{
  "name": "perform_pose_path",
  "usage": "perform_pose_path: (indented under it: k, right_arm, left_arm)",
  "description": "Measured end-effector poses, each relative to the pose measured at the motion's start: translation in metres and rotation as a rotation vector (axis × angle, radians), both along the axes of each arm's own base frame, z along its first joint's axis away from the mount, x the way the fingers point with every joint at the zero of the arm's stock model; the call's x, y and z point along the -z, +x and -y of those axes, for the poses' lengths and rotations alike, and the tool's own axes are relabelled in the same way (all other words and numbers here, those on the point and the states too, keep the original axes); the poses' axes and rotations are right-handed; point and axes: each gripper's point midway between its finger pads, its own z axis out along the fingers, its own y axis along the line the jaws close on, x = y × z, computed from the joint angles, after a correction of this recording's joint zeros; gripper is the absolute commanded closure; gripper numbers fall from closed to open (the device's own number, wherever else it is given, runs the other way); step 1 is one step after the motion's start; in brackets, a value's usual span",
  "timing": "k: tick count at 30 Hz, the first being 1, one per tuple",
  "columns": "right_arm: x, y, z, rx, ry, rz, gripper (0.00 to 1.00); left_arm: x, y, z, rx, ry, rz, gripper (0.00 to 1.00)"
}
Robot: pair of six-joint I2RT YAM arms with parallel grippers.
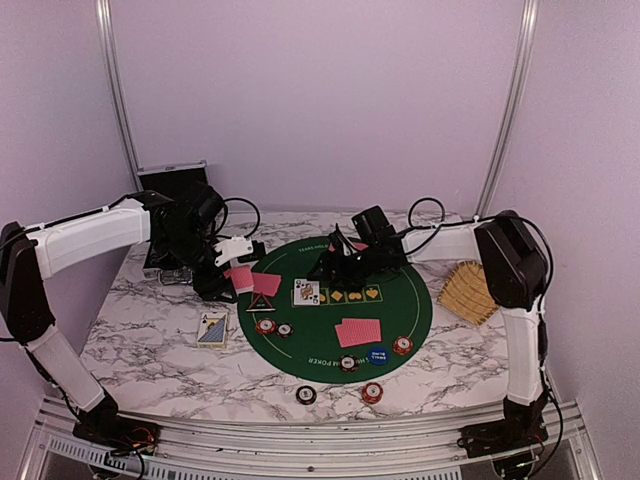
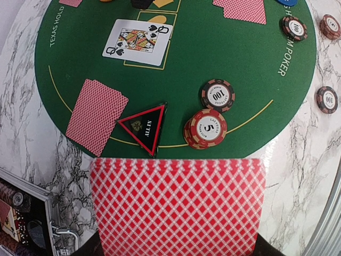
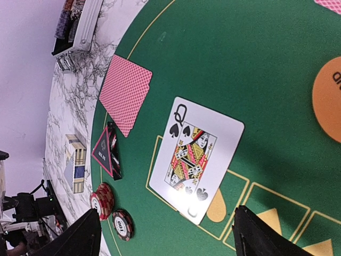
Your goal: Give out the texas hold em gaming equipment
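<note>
My left gripper [image 1: 232, 272] is shut on a stack of red-backed playing cards [image 2: 177, 205] that hides its fingers, just off the left rim of the green poker mat [image 1: 400, 300]. On the mat lie a face-up queen of spades [image 3: 195, 154], face-down cards [image 2: 96, 114], a black triangular marker [image 2: 144, 128], a stack of dark-red chips [image 2: 206, 129] and a single chip [image 2: 217, 95]. My right gripper [image 3: 166, 213] stands open over the queen's near end, nothing between its fingers [image 3: 261, 234]. More face-down cards [image 1: 358, 332], a blue button [image 1: 376, 355] and an orange button [image 3: 327, 106] also rest there.
A silver-edged black case [image 1: 172, 180] stands open at the back left. A card box [image 1: 212, 328] lies on the marble left of the mat. A wicker holder [image 1: 468, 292] sits at the right. Loose chips [image 1: 306, 394] lie near the front edge.
</note>
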Motion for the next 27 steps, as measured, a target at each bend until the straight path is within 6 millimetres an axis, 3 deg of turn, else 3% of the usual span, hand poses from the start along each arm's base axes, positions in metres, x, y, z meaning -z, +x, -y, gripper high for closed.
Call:
perform_pose_path:
  k: [8,12,16,20,27]
  right_arm:
    - [0.005,0.011,0.017,0.016,-0.008,-0.002,0.17]
    - [0.002,0.012,0.016,0.014,0.019,-0.01,0.14]
    - [0.002,-0.003,0.01,-0.002,0.069,-0.051,0.13]
    - [-0.005,-0.028,-0.009,-0.044,0.139,-0.102,0.12]
    - [-0.045,-0.072,-0.066,-0.176,0.31,-0.132,0.12]
  left_arm:
    - [0.0,0.0,0.001,0.001,-0.003,-0.002,1.0]
    - [0.0,0.0,0.001,0.002,-0.003,-0.002,1.0]
    - [0.0,-0.001,0.001,0.003,-0.006,-0.004,1.0]
    - [0.002,-0.001,0.002,0.009,-0.007,-0.011,1.0]
    - [0.004,0.001,0.005,0.015,-0.008,-0.02,1.0]
